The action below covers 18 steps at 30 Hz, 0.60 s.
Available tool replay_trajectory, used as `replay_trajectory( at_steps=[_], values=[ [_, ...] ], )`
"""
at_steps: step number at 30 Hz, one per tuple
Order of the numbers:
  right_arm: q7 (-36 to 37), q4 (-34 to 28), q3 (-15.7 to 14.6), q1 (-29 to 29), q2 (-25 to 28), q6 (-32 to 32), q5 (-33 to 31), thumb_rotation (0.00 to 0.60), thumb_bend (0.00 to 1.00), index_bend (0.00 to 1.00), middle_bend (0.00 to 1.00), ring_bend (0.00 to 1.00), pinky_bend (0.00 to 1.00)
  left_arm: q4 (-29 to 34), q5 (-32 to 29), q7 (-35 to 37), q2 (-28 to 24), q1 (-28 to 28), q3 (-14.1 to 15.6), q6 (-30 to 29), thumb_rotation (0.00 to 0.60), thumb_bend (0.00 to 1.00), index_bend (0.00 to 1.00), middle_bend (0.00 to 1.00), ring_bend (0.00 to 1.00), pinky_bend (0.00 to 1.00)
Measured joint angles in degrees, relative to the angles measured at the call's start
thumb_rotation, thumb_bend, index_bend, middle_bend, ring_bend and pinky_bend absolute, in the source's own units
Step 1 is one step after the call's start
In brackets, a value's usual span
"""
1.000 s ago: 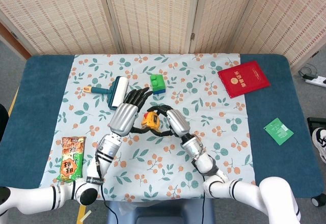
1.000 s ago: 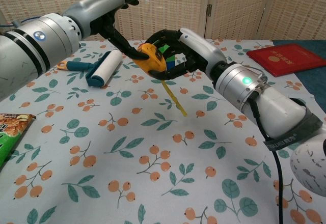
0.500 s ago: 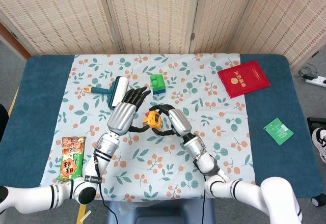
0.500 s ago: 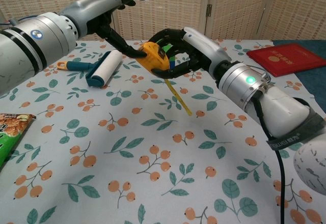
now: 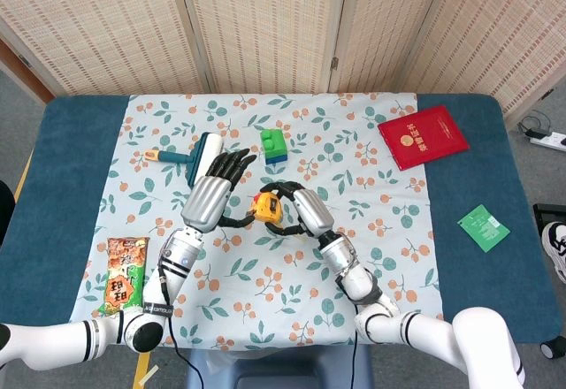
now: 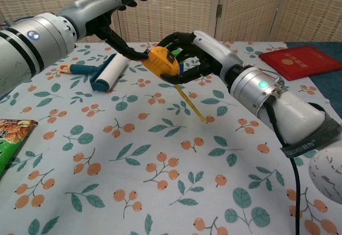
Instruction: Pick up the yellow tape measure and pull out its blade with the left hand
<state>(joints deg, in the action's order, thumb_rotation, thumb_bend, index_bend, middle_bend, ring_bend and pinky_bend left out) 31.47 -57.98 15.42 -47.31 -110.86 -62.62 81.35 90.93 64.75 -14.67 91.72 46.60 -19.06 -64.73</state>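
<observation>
My right hand (image 5: pixel 305 212) (image 6: pixel 202 47) grips the yellow tape measure (image 5: pixel 264 208) (image 6: pixel 162 63) above the floral cloth, fingers curled over its top and underside. A short length of yellow blade (image 6: pixel 191 102) hangs free from its underside, slanting down to the right. My left hand (image 5: pixel 212 196) (image 6: pixel 109 8) is just left of the case. Its thumb reaches across and touches the left side of the case, while the other fingers stay spread and raised away from it. Nothing holds the blade.
A teal-handled lint roller (image 5: pixel 202 159) (image 6: pixel 107 72) lies behind the left hand. A green and blue block (image 5: pixel 273 144) sits further back. A red booklet (image 5: pixel 423 136) (image 6: pixel 291 61) lies at the right, a green packet (image 5: pixel 483 227) on the blue table, a snack bag (image 5: pixel 125 274) at the front left.
The left hand has drawn slightly left and back, leaving only its thumb at the case. The right hand has shifted the tape measure a little right, and the hanging blade shows slightly longer.
</observation>
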Motion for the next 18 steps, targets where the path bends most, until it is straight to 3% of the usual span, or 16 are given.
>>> replay_trajectory(
  at_steps=[8,18],
  values=[
    [-0.24,0.22,0.22,-0.02,-0.20,0.30,-0.45,0.600,0.47,0.59,0.51,0.40,0.21,-0.84,0.90,1.37,0.27,-0.09,0.36,-0.30,0.600,0.63,0.11,0.06,0.04,0.00],
    [-0.17,0.44,0.32,-0.07,-0.38,0.43,-0.59,0.600,0.47,0.59,0.51,0.40,0.21,-2.35,1.40,2.99,0.95,-0.09,0.53,-0.25,0.600,0.70,0.36,0.10,0.06,0.01]
  ],
)
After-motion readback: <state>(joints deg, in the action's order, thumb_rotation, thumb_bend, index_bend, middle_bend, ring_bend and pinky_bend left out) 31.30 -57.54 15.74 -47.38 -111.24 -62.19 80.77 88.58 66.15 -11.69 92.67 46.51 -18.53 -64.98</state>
